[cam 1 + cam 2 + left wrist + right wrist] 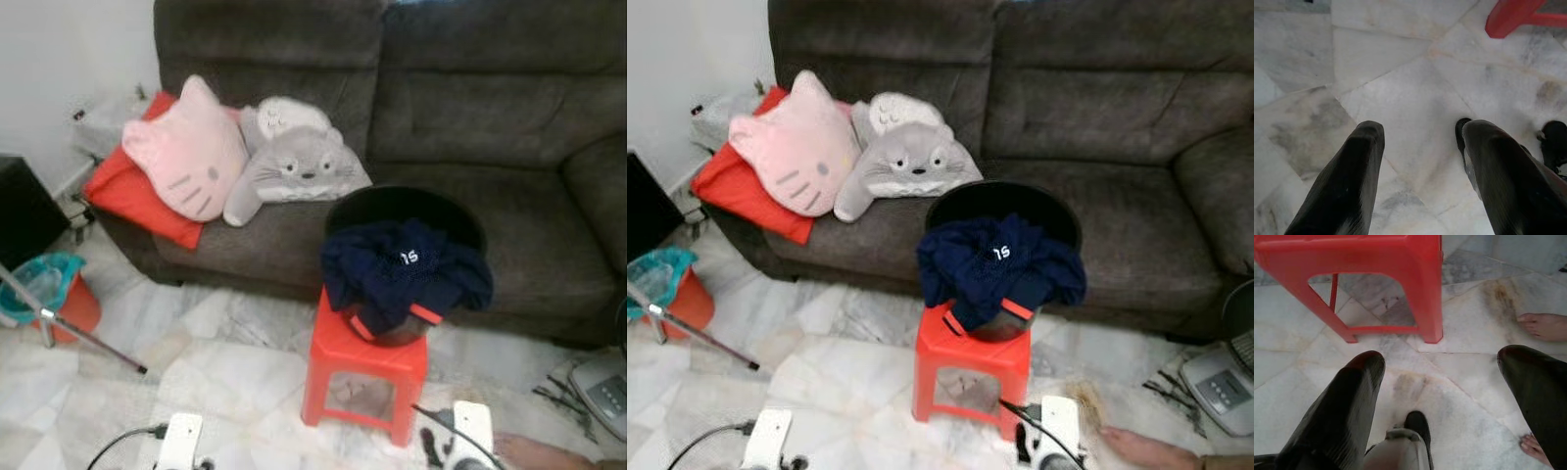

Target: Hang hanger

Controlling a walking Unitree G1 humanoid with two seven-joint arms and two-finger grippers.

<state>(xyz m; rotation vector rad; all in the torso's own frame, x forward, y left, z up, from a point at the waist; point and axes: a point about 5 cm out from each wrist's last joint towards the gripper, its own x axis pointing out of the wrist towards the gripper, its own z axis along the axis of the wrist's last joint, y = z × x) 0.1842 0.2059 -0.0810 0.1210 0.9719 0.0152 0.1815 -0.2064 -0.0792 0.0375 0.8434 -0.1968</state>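
1. Marble floor (1400,73), veined and glossy, lies under both my grippers; left gripper (1420,142) and right gripper (1442,377) hang with jaws apart, holding nothing.
2. Red plastic stool (362,367) carries a round black basket (407,211); navy shirt (402,269) drapes over its rim.
3. I can't spot any hanger.

Both arms hang low — left gripper (1420,171) and right gripper (1449,401) fingers spread.

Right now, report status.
Left gripper and right gripper open, low over floor. No hanger seen; navy garment draped over black bucket on red stool. Person's foot close.
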